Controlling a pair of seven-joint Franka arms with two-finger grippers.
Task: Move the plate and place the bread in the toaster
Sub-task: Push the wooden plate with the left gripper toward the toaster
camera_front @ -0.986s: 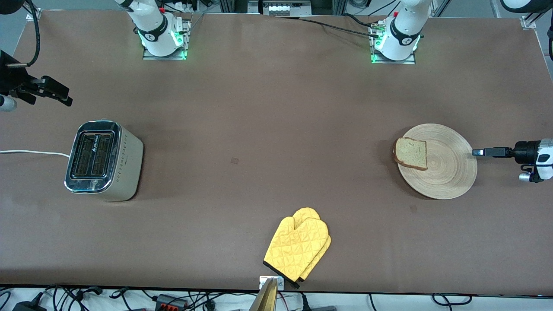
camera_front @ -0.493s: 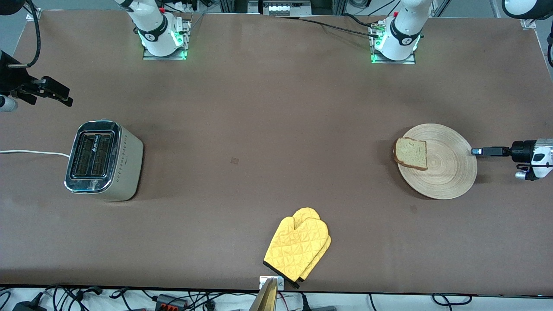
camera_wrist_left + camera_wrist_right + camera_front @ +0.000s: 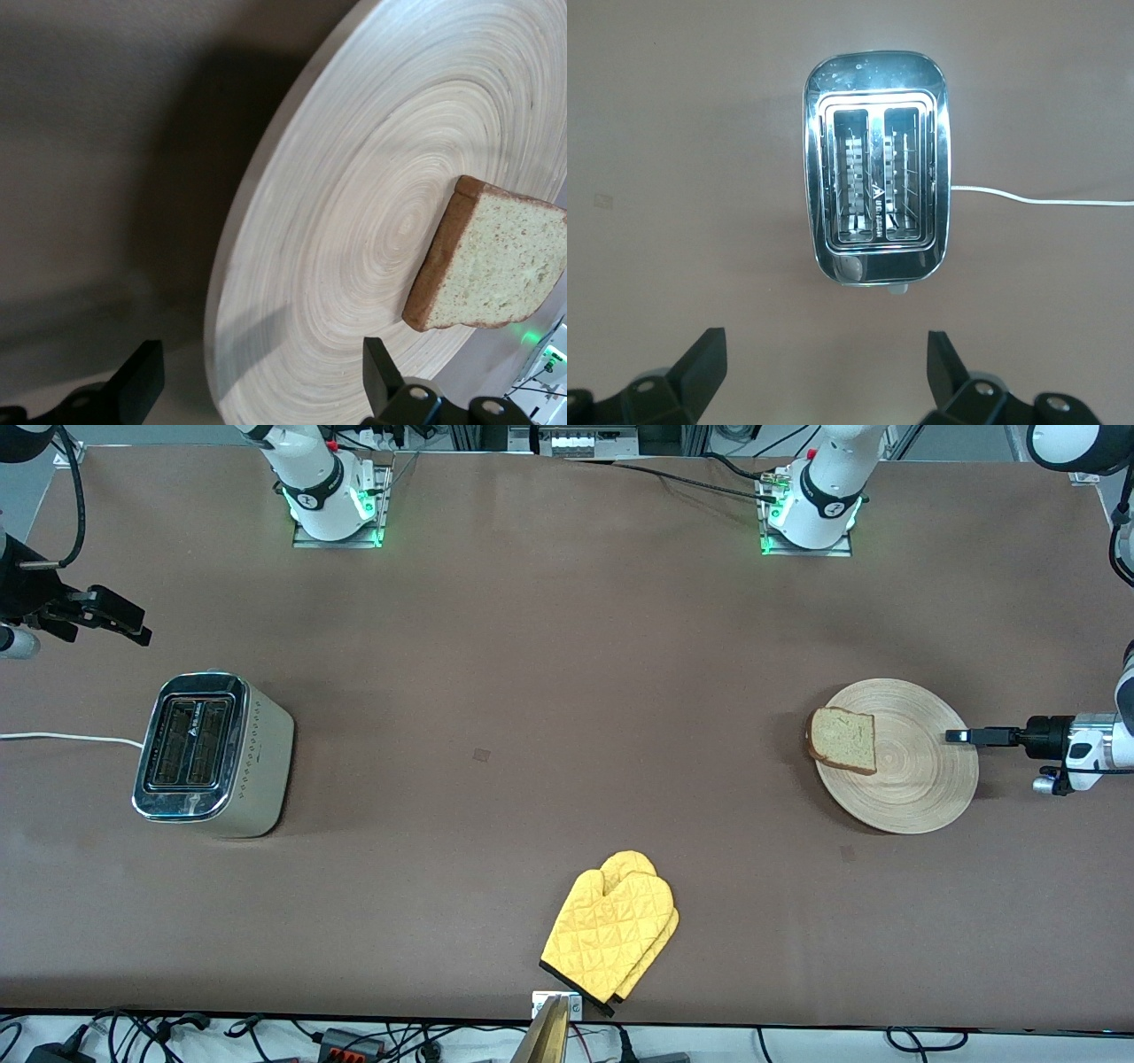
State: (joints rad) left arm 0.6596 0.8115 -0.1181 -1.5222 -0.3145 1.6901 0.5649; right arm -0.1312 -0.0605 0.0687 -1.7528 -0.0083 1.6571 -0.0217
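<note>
The plate [image 3: 912, 779] lies flat on the brown surface [image 3: 549, 655] at the left arm's end. The bread [image 3: 843, 740] sits on the plate, right at the edge that faces the toaster, and one corner pokes a little past the rim. Nothing else is on the plate.

The left gripper [image 3: 957, 736] is low at the plate's rim, on the side away from the bread. In the left wrist view its fingers [image 3: 137, 385] are spread wide, one on each side of the rim, and they hold nothing. I think it comes in low and flat like this so it can pinch the thin rim and pull the plate along.

The toaster [image 3: 213, 755] stands well apart, at the right arm's end, with its white cord [image 3: 62, 737] running off the edge. Both slots [image 3: 877, 177] face up and are empty, ready for a slice.

The right gripper [image 3: 115, 615] waits in the air, over the surface near the toaster. Its fingers [image 3: 700, 363] are spread too, with nothing in them.

A pair of yellow oven mitts [image 3: 611, 934] lies near the front camera, away from everything.
</note>
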